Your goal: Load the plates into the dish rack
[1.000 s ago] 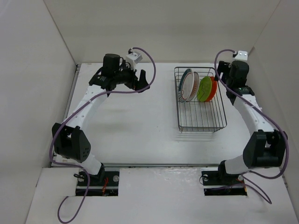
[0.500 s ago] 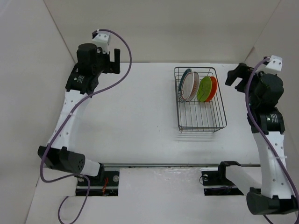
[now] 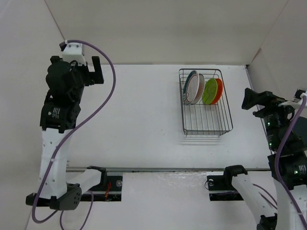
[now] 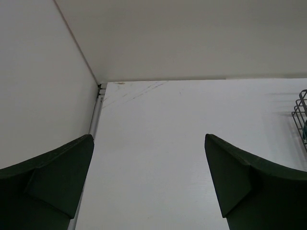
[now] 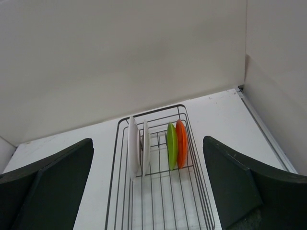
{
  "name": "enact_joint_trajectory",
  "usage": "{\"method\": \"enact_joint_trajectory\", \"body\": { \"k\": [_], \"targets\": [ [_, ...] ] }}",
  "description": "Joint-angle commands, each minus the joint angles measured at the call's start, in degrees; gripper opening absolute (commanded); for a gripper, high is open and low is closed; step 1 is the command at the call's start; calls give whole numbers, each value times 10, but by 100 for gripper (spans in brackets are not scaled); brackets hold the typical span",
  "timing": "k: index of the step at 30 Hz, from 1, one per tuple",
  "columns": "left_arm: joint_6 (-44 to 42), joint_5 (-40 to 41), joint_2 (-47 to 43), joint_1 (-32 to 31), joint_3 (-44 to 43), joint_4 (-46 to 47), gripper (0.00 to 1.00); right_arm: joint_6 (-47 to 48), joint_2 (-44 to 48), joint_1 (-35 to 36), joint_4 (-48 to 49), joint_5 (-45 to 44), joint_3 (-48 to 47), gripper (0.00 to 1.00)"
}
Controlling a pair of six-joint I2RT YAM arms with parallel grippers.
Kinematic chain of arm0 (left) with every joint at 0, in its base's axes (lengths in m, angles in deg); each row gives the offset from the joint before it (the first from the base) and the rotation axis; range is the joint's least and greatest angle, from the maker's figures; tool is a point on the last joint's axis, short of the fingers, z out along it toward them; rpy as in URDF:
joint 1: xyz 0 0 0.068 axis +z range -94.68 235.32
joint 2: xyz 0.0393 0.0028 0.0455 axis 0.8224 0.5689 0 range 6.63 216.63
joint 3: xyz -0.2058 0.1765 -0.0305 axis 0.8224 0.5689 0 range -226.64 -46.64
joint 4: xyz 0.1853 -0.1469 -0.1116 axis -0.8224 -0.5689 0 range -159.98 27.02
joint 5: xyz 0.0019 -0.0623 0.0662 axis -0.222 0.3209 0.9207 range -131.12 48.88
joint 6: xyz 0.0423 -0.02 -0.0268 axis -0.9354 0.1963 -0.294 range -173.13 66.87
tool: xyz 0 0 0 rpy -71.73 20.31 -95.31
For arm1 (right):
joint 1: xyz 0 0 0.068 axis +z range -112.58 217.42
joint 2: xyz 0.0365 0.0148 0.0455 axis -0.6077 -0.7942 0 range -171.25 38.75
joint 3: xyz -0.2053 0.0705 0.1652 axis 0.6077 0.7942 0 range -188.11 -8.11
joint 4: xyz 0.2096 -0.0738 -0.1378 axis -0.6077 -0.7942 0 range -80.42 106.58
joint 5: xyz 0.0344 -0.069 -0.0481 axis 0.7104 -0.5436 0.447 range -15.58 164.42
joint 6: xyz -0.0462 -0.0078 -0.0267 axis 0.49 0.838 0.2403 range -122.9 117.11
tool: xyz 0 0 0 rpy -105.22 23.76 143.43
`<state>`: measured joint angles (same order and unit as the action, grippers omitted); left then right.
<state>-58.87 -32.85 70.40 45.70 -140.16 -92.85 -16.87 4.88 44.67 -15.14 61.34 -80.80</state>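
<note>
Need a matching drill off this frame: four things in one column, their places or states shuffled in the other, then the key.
Things
1. teal-rimmed plate
2. lime green plate
3. orange plate
4. left gripper

Places or states
A. rightmost in the dish rack, top view
B. open, holding nothing, away from the rack
C. leftmost in the rack
D. third from the left in the rack, next to the orange one

Pairs: 1-C, 2-D, 3-A, 4-B

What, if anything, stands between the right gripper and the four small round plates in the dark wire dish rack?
Nothing visible does. The open right gripper faces the rectangular dark wire dish rack with no object between them. The lime green plate, the orange plate and the two white plates already stand upright inside it.
</note>
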Motion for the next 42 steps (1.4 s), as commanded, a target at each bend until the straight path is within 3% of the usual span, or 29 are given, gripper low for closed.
{"method": "enact_joint_trajectory", "body": {
  "k": [1,18,42],
  "targets": [
    [10,18,-29,0,18,-3,100,-6,-1,9,5,-13,4,100],
    [15,18,-61,11,50,-3,100,-6,6,45,0,-63,9,100],
    [20,-15,-66,28,50,-8,100,-6,0,51,0,-69,4,100]
  ]
}}
